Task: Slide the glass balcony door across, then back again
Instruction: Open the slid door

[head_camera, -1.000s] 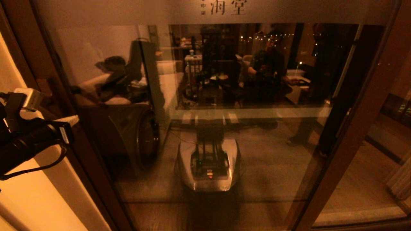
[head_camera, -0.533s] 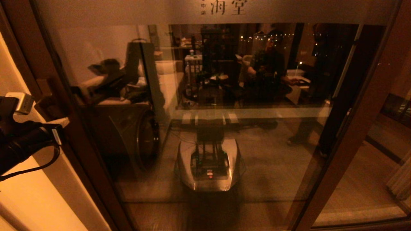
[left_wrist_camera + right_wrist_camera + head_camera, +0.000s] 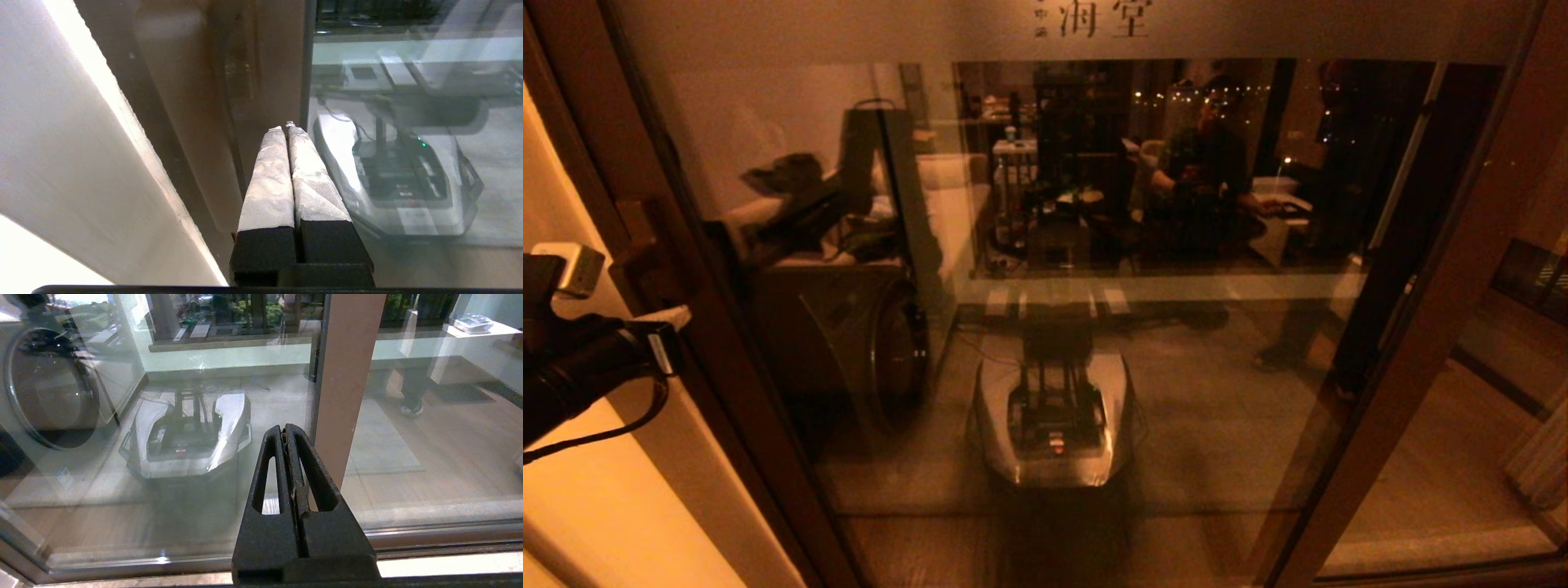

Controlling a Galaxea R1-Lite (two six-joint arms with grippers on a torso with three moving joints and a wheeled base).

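Note:
The glass balcony door (image 3: 1192, 392) fills the head view, with a brown wooden frame and a frosted top band bearing dark characters (image 3: 1104, 18). Its blocky wooden pull handle (image 3: 652, 260) sits on the left stile. My left gripper (image 3: 674, 317) is shut and empty, low at the left beside that handle. In the left wrist view its white-wrapped fingertips (image 3: 286, 130) lie over the stile, between the handle (image 3: 184, 122) and the glass edge; I cannot tell whether they touch. My right gripper (image 3: 284, 428) is shut and empty, close to the glass near the door's right stile (image 3: 347, 375). It is out of the head view.
A cream wall (image 3: 621, 506) borders the door's left side. A washing machine with a round door (image 3: 49, 388) shows through the glass. My own base is reflected in the pane (image 3: 1054, 416). The floor track (image 3: 449, 539) runs along the bottom.
My left gripper has drawn back to the left and slightly down, away from the glass. The door's frame and characters stay where they were.

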